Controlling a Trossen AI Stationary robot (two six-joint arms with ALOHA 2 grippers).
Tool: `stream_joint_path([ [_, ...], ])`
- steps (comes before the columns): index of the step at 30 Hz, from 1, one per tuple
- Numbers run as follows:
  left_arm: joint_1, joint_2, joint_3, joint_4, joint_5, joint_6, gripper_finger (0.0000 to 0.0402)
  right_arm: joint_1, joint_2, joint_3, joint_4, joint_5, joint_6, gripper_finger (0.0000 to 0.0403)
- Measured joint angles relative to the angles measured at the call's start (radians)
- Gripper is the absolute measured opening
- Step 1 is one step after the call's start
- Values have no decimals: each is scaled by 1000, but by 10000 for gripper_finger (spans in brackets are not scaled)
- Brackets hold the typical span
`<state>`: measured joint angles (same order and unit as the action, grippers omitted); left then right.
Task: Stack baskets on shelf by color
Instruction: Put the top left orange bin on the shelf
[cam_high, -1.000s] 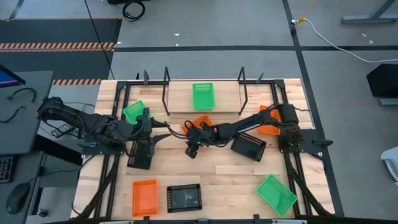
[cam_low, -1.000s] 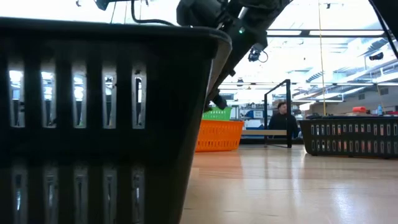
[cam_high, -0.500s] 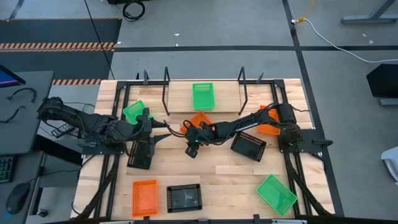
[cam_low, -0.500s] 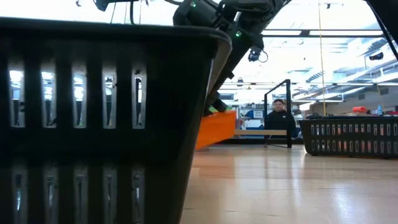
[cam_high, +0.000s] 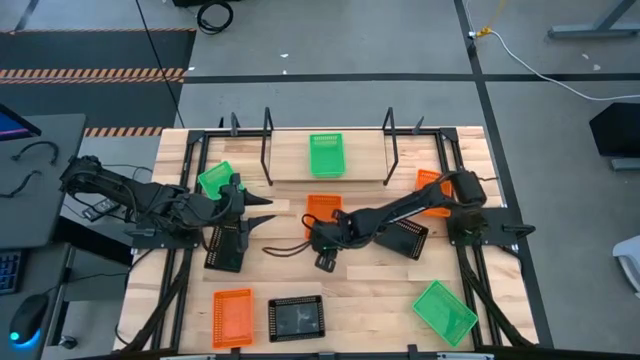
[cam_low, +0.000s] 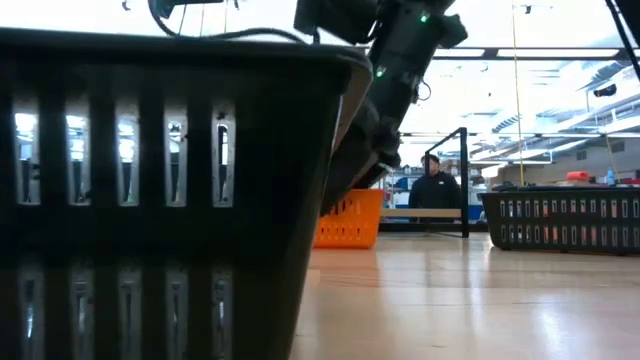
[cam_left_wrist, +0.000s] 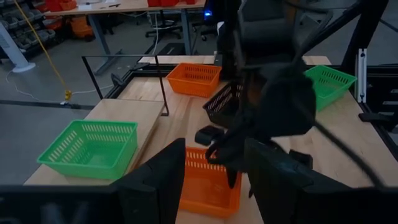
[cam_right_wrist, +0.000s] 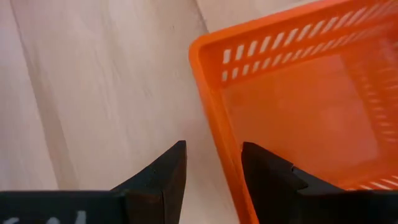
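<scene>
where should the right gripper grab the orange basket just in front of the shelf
Grip the orange basket by its thin rim wall, on the short side nearest the right gripper, coming down from above with one finger inside and one outside. It sits flat and open side up on the table, clear of the shelf, and the mesh wall is slim enough for the open jaws.

A near black basket (cam_low: 170, 180) filled the low view's left, hiding the table behind it; the orange basket (cam_right_wrist: 298, 106) ran past the right wrist picture's edge; the distant person (cam_low: 435, 190) was too small to make out
</scene>
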<state>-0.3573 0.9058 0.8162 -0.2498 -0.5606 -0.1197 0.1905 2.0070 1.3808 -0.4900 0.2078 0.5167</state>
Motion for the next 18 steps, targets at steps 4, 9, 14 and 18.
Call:
stream_joint_path([
  [4, 0, 0, 0, 0, 0, 0, 174, 11, -32, 0, -8, 27, -46, 160],
  [9, 0, 0, 0, 3, 0, 0, 174, 11, -37, 0, -2, 19, -121, 160],
  [14, 0, 0, 0, 3, 0, 0, 174, 11, -37, 0, 4, -22, -193, 160],
  [18, 0, 0, 0, 3, 0, 0, 174, 10, -33, 0, 38, -9, -237, 160],
])
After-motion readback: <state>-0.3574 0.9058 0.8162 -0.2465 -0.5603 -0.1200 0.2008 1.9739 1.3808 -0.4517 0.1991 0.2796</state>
